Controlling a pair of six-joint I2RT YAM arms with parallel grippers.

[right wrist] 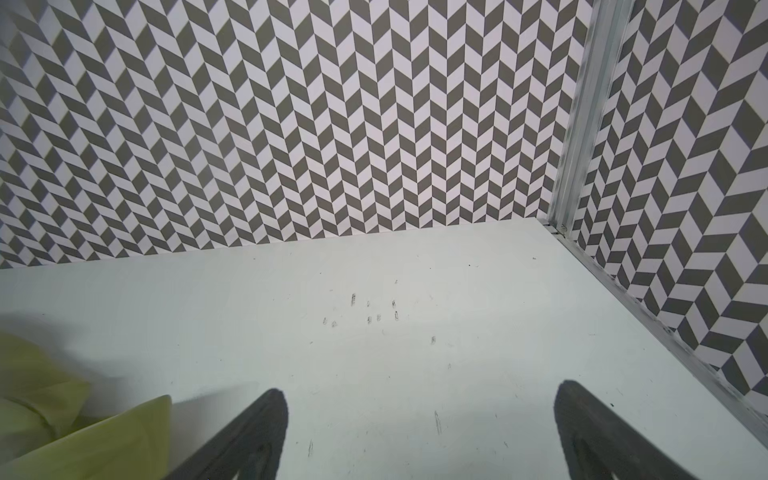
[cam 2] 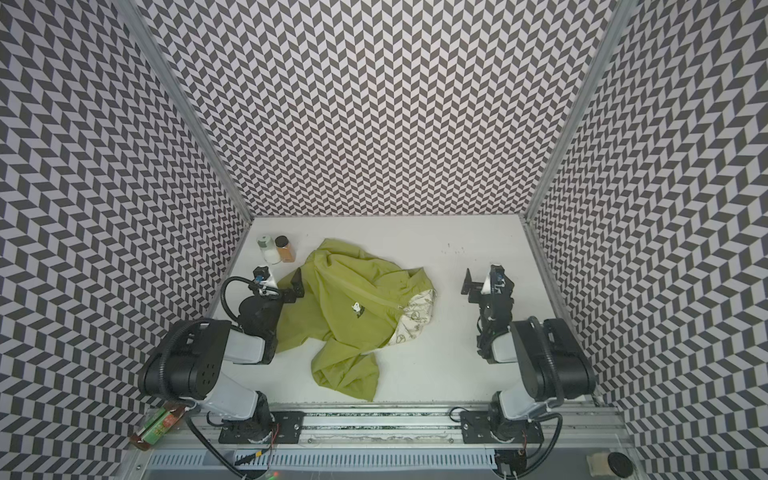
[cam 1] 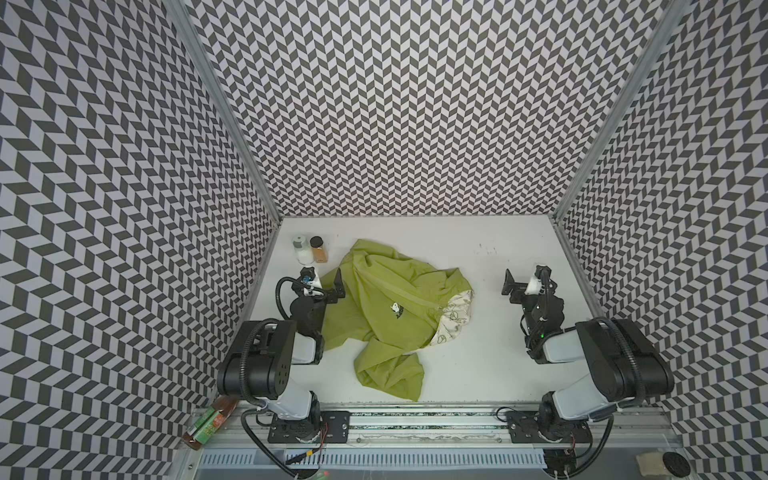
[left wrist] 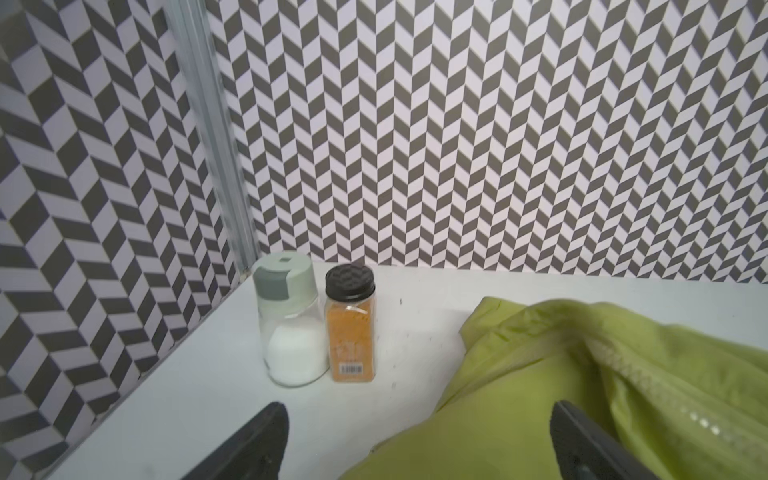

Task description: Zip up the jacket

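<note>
Loosely crumpled jacket point(cam 1: 386, 307), table's point(cam 1: 478, 365) left side.
Thin, limp (likely slippery); pinch beside zip point(left wrist: 648, 374). Jaws agape, empty: left gripper point(cam 1: 324, 286), right gripper point(cam 1: 524, 286).

Crumpled lime-green jacket point(cam 1: 386, 307) on table (printed cream lining showing)

The left claw point(left wrist: 417, 411) is spread wide above the white desk point(left wrist: 178, 399). One finger point(left wrist: 582, 449) overlaps the lime-green jacket point(left wrist: 540, 374), its zipper teeth point(left wrist: 648, 382) just beyond. Ahead of the other finger, a white-powder jar point(left wrist: 291, 332) and an orange spice jar point(left wrist: 350, 332) stand side by side.
</note>
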